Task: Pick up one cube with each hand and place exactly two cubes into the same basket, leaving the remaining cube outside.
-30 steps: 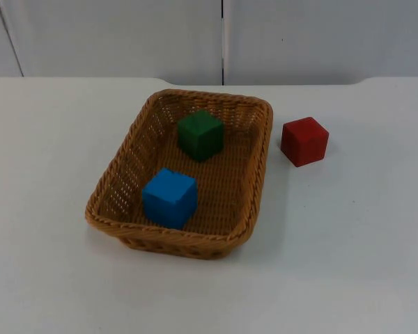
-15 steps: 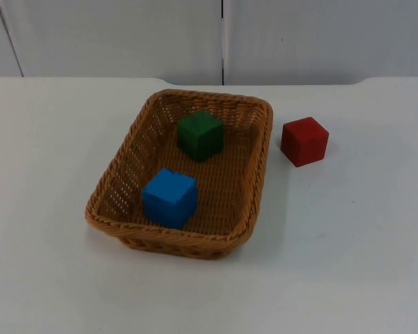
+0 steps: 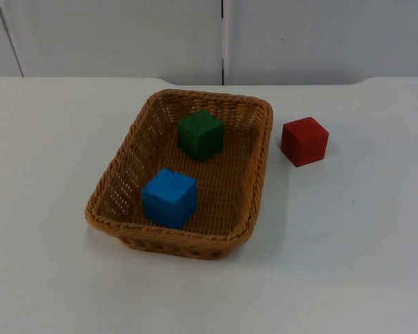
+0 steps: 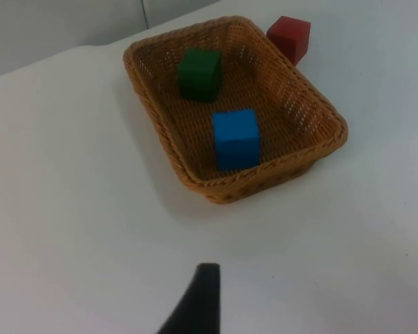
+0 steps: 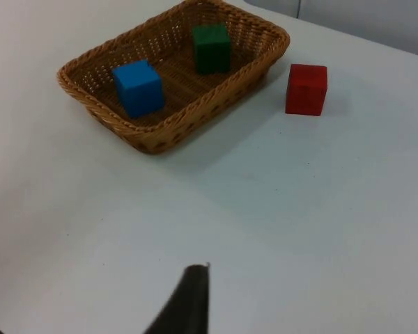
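A woven brown basket (image 3: pixel 117 165) stands at the table's middle. Inside it a green cube (image 3: pixel 200 135) sits toward the far end and a blue cube (image 3: pixel 169 197) toward the near end, apart from each other. A red cube (image 3: pixel 304 141) rests on the table just right of the basket, outside it. My left gripper (image 4: pixel 198 303) hangs well back from the basket (image 4: pixel 265 181), above bare table. My right gripper (image 5: pixel 188 299) is likewise withdrawn, far from the basket (image 5: pixel 153 138) and the red cube (image 5: pixel 306 88). Neither gripper holds a cube.
White table top (image 3: pixel 348 250) spreads around the basket on all sides. The grey partition wall (image 3: pixel 299 35) closes off the far edge of the table.
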`<state>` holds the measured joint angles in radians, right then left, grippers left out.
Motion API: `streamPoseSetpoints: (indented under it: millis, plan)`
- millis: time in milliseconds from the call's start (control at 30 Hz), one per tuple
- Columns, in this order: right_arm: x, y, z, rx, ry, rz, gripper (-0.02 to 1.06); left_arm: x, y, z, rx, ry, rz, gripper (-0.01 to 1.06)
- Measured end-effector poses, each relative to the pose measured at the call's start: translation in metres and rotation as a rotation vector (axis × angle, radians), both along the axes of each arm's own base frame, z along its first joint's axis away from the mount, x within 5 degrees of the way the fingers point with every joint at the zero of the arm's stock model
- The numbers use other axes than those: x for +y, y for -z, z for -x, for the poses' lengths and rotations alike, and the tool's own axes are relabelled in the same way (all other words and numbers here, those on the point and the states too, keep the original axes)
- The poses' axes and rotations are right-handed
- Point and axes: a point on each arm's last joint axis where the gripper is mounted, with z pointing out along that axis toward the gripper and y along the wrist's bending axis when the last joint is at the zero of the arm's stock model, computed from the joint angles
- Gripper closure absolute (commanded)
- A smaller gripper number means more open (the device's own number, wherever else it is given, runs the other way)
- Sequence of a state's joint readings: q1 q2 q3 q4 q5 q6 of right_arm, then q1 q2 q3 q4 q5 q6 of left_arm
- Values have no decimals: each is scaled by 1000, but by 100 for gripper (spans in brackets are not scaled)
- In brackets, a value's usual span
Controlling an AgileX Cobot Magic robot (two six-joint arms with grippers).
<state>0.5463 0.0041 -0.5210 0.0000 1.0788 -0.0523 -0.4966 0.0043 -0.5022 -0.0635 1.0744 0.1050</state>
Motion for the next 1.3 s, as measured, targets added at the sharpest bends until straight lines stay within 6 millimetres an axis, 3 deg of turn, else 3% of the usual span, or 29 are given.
streamPoseSetpoints:
  millis: [100,1000,1300]
  plan:
    - [0,0,0,0,0,0,-1,0,0,0,0,0,0,0]
    - [0,0,0,0,2,0,-1,1,0,0,-1,-4,-6,0]
    - [1,0,1,2,128,-4,-1,1,0,0,-1,-4,-6,0]
